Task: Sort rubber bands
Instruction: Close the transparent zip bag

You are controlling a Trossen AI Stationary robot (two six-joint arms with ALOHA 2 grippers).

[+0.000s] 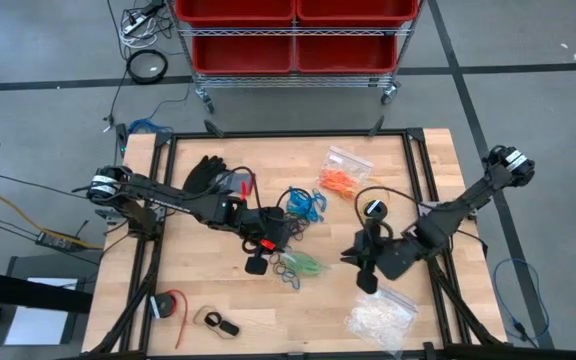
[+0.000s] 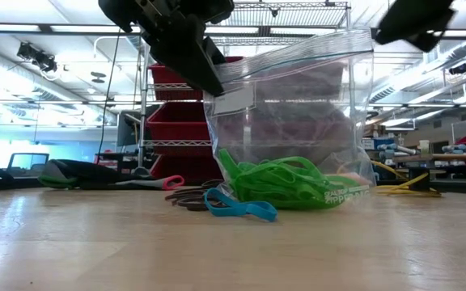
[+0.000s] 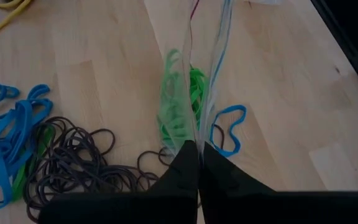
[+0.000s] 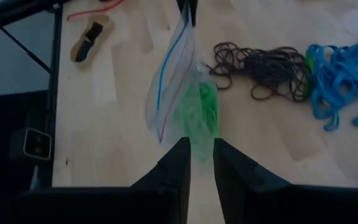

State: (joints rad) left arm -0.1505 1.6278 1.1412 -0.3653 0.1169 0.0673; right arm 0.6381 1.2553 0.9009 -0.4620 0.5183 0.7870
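Two dark fingers of the right tool (image 4: 201, 163) stand slightly apart over a pale wooden tabletop (image 4: 117, 112). Just beyond them a clear plastic zip bag (image 4: 174, 81) holds green rubber bands (image 4: 197, 107). Black rubber bands (image 4: 263, 65) and blue rubber bands (image 4: 340, 74) lie beside it.

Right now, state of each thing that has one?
left gripper: shut on clear bag's rim
clear bag: upright, base on table, green bands inside
right gripper: slightly open, holding nothing
black bands: loose heap on table
blue bands: loose heap
orange bands: bagged
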